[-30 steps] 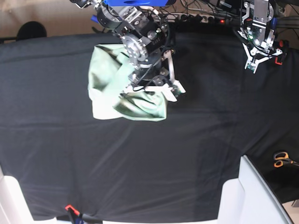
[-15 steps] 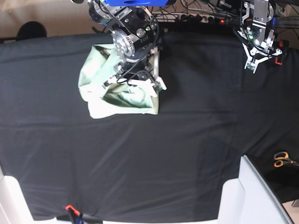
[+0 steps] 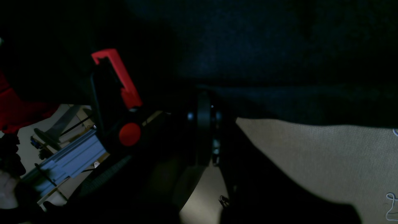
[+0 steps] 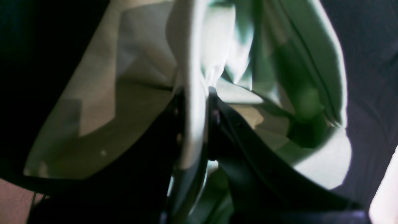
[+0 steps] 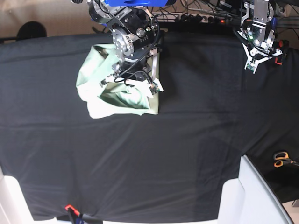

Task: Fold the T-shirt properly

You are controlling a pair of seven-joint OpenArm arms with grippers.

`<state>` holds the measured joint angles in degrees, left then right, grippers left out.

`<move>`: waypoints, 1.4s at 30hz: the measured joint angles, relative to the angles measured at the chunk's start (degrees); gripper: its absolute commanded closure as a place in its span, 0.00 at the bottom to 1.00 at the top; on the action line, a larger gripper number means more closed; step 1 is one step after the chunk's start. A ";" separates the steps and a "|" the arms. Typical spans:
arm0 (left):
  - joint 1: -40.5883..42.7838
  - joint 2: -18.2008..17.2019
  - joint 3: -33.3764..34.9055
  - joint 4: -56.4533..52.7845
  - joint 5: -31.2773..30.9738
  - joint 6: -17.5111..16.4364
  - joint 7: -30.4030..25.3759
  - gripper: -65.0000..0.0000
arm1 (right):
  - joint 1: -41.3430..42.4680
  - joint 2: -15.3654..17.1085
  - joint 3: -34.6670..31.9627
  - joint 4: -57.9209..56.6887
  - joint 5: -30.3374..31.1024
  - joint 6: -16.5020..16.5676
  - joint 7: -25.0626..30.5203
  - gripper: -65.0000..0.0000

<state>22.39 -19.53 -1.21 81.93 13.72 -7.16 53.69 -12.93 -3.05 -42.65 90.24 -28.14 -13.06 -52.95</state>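
The T-shirt [image 5: 110,95] lies as a bunched, partly folded pale green heap on the black tablecloth [image 5: 149,154], toward the far side of the table and directly under the right pincer [image 5: 152,87]. That pincer reaches down into the heap's right edge, and the cloth spreads away from it to the left and toward the camera, ending in a lighter flap at the near left corner.

In the right wrist view, a fold of the T-shirt [image 4: 192,93] runs straight up between the two dark fingers [image 4: 236,140], which are drawn together on it, so the right pincer is pinching the fabric. More green folds billow to the right of the fingers, and a paler sheet of the shirt hangs to their left. Dark tablecloth [image 4: 373,62] shows beyond the shirt on the right.

The left pincer [image 5: 251,66] hangs well apart from the shirt, above the far right corner of the table, its white tips pointing down and pressed together with nothing between them. Its wrist view is very dark: the tablecloth [image 3: 279,46] fills the upper part, a red clamp [image 3: 124,87] sits to the left of the fingers, and a beige surface [image 3: 326,161] lies below and to the right.

A pair of orange-handled scissors [image 5: 280,159] rests near the right edge of the table, far from both pincers.
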 measured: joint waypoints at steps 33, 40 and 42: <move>-3.15 3.04 -0.33 0.09 1.11 -10.16 -1.49 1.00 | -1.97 0.83 12.04 21.44 12.55 3.06 2.03 0.17; -2.05 6.10 -0.22 10.29 -19.28 -25.11 5.33 1.00 | -1.86 3.10 28.26 19.52 12.52 3.28 3.10 0.16; -1.90 7.17 0.15 12.55 -29.29 -27.80 4.98 0.94 | -1.86 4.15 30.14 18.62 12.50 3.17 2.91 0.16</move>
<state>20.49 -12.36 -1.06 94.48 -15.57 -34.96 58.67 -14.79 1.10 -12.51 108.86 -15.64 -9.89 -50.04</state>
